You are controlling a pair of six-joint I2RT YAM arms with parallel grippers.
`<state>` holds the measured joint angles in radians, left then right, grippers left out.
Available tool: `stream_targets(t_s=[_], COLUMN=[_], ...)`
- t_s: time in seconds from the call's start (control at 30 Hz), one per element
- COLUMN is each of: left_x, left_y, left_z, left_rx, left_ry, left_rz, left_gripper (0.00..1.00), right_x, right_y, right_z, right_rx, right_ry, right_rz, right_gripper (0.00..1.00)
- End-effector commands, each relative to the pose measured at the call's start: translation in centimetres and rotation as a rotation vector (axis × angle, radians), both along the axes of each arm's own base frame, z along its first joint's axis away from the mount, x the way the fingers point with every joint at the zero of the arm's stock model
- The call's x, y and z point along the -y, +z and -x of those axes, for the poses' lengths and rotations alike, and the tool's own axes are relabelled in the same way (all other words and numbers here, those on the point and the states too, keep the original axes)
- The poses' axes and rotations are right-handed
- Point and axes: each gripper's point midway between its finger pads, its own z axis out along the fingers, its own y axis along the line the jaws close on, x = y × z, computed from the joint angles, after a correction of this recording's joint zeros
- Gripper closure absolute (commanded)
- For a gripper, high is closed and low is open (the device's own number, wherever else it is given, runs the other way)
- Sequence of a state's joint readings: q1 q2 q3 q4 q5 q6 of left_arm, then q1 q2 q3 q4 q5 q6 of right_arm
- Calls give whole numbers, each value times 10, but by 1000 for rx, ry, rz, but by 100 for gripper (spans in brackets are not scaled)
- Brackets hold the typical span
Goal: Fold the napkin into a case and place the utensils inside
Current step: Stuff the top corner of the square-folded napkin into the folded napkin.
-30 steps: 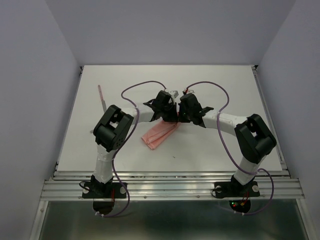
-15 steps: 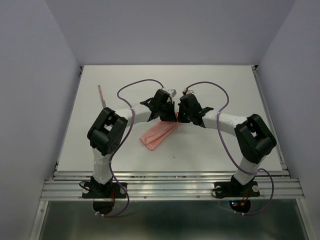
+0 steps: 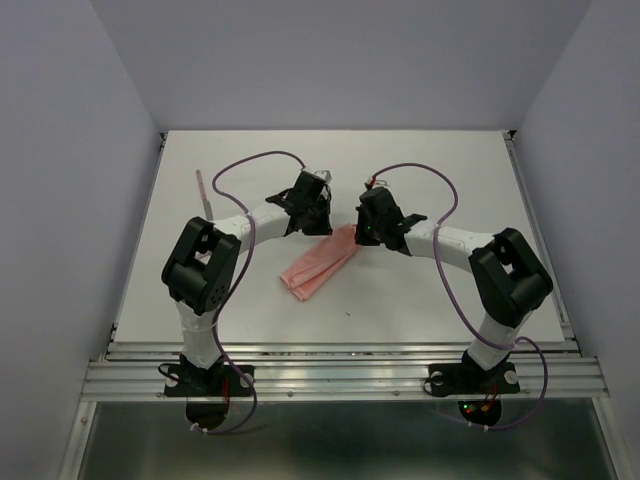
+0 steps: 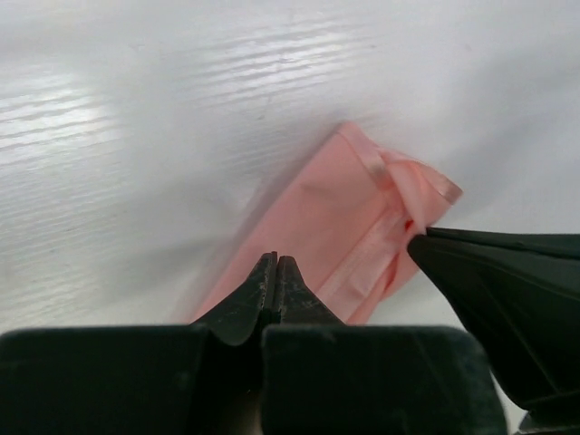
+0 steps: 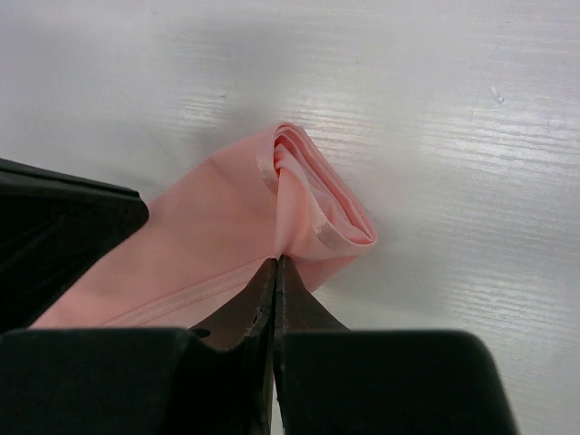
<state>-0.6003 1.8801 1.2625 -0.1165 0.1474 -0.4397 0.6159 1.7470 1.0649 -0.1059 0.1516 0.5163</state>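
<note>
Napkin (image 3: 318, 264), folded into a long narrow strip, lies in the middle of the counter (image 3: 450, 160), long axis slanting from near-left to far-right. Right claw (image 5: 275, 267) is clamped on its far-right end; left claw (image 4: 276, 272) hangs pressed together, empty, near its far side.

White table (image 3: 450, 170) with fine streaked grain, glossy under soft light from above; boxed in by plain pale lavender-grey back wall (image 3: 330, 60), left wall (image 3: 60, 200) and right wall (image 3: 600, 150); ribbed aluminium rails (image 3: 340, 375) along the near edge; beneath those, a dark greenish panel (image 3: 340, 440); dim in the corners.
</note>
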Motion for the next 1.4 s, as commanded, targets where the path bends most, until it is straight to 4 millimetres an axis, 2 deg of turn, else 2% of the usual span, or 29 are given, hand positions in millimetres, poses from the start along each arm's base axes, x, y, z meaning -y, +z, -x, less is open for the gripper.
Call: stream_targets(t_s=[0.0,0.2,0.37,0.5,0.7,0.9,1.07,1.3,1.37], left_x=[-15,-18,-19,-7,8,24,28,30,30], left_y=[2,8,-1,-13,-19,-10,-6,-7,-5], left_z=[-7,-15,-16,-9,3,10,10,11,10], left_rx=[29,63,50,-1,-33,-33,-27,-34,-28], left_ry=[65,93,94,37,-31,-76,-84,-93,-92], left_rz=[-24,-36,-52,-20,7,43,63,69,69], left_gripper=[100,100,100,100,100,100,100,100,100], right_x=[-6,-8,-9,-11,-12,-15,-15,-7,1], right_y=[17,15,14,14,12,10,9,1,-6], right_z=[-6,-7,-8,-9,-10,-10,-10,-10,-10], right_rx=[49,43,41,39,35,24,23,12,2], right_ry=[6,9,10,13,13,17,15,-21,-54], right_rz=[-18,-16,-16,-22,-24,-28,-28,3,34], right_gripper=[99,99,99,99,99,99,99,99,94])
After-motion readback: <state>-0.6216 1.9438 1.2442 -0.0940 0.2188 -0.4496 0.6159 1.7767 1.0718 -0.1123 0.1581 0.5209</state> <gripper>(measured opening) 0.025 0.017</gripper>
